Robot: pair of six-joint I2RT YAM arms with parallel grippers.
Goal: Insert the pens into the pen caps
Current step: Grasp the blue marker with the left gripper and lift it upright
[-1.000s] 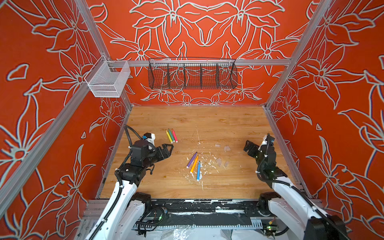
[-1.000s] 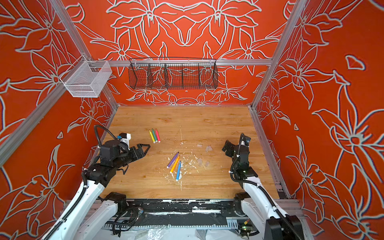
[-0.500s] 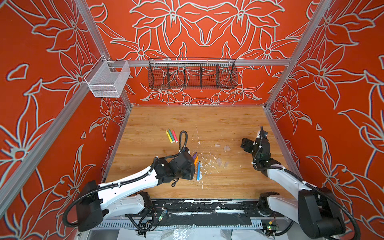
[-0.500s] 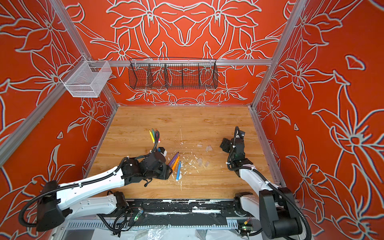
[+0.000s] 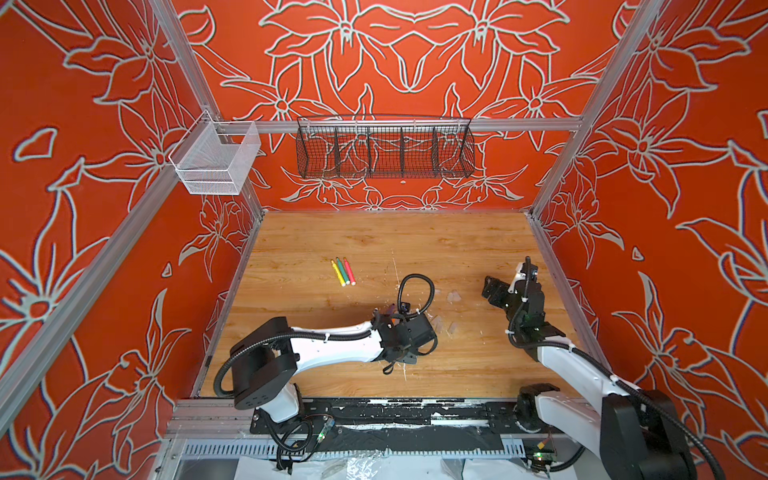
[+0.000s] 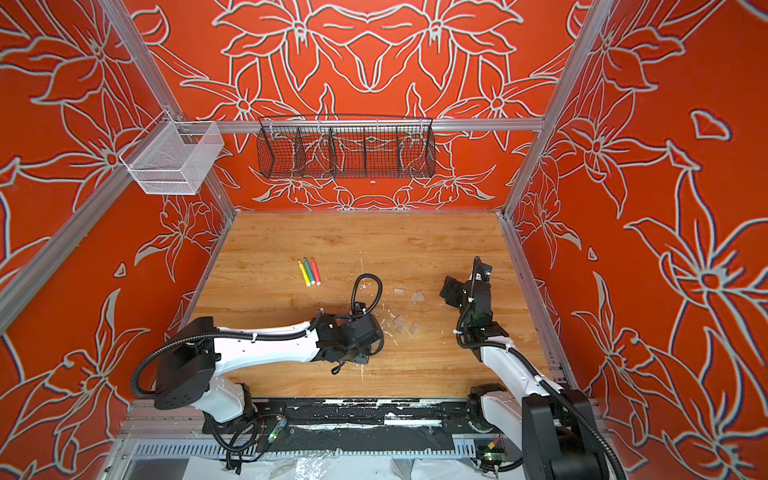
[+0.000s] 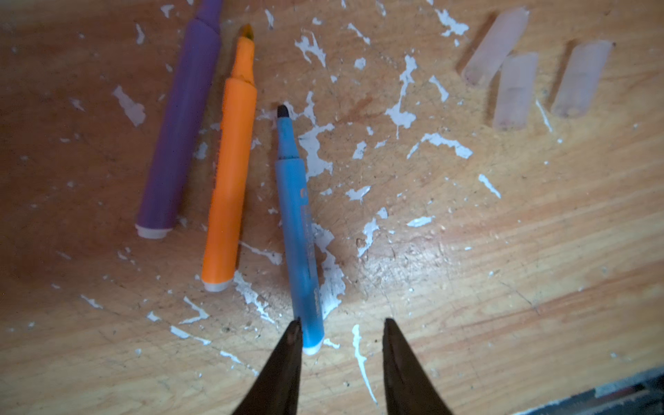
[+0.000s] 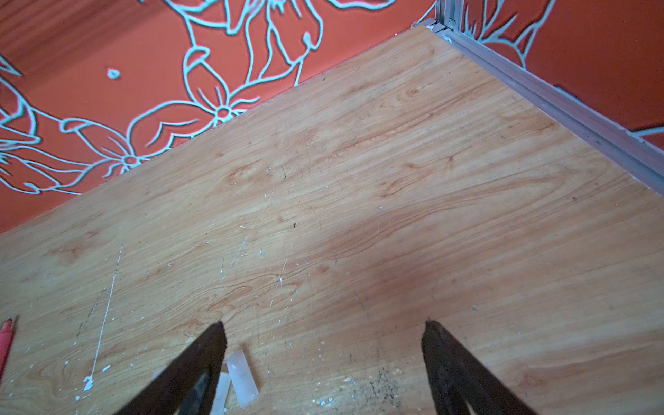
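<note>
Left wrist view gives you the closest look: the left gripper [image 7: 342, 321] hangs low over the table [image 7: 503, 251] with its two fingers a little apart and pinching nothing. The white back end of the blue pen [image 7: 298, 233] lies just inside one fingertip; you cannot tell whether they touch. The orange pen [image 7: 231, 172] lies just beside the blue one and the purple pen [image 7: 179, 125] beyond it. The blue and orange tips are bare and point away from the gripper. Three clear caps [image 7: 513, 90] lie in a loose group off to the right, well apart from those pens, among white paint flecks [image 7: 312, 143]. In both top views this arm reaches to the middle of the table and its wrist covers those three pens. Farther back and to the left, the yellow pen [image 5: 338, 273], green pen [image 5: 343, 270] and pink pen [image 5: 350, 271] lie side by side, well apart from both arms. On the right, the right gripper [image 8: 324, 323] is spread wide and holds nothing, and two caps [image 8: 242, 381] lie flat just beside one finger.
</note>
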